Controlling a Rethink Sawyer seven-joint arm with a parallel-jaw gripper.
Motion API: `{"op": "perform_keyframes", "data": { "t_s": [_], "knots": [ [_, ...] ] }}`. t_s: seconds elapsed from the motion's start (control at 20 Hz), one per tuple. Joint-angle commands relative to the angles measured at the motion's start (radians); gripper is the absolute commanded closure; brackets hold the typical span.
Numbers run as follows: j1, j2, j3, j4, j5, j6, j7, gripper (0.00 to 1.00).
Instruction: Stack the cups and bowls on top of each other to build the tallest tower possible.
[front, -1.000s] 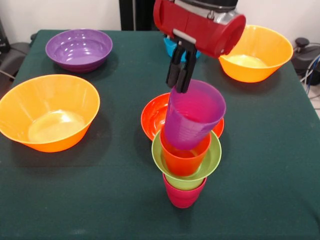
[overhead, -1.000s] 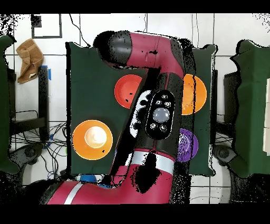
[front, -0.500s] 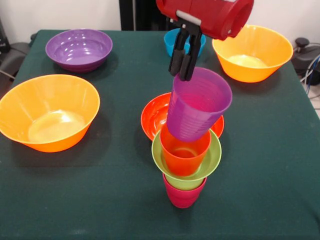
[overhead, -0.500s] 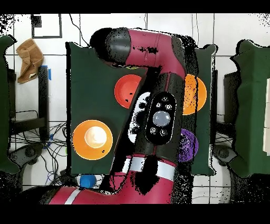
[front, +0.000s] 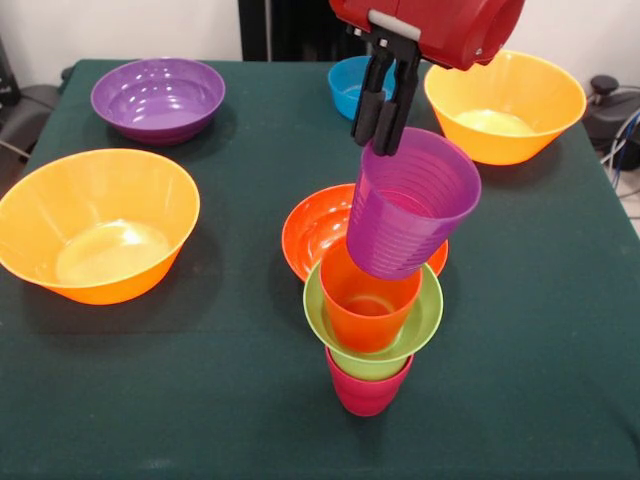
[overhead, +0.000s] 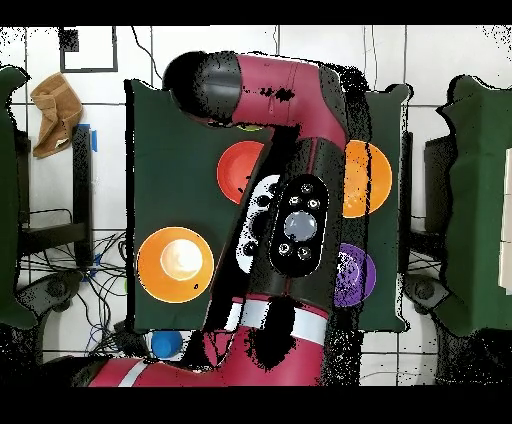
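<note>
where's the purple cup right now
In the front view, the purple cup hangs tilted from the claw, just above the orange-red cup.

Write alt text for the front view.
A red arm's pincer grips the rim of a tilted purple cup above a stack: orange-red cup, lime green bowl, crimson cup. Other bowls sit around on the green table.
</note>
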Motion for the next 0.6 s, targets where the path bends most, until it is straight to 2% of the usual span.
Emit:
{"op": "perform_keyframes", "data": {
  "t_s": [0.05,0.6],
  "knots": [
    [0.018,0.028,0.079,0.067,-0.05,-0.008,-0.028,1.0],
    [0.015,0.05,0.072,0.064,-0.062,-0.038,-0.023,1.0]
  ]
}}
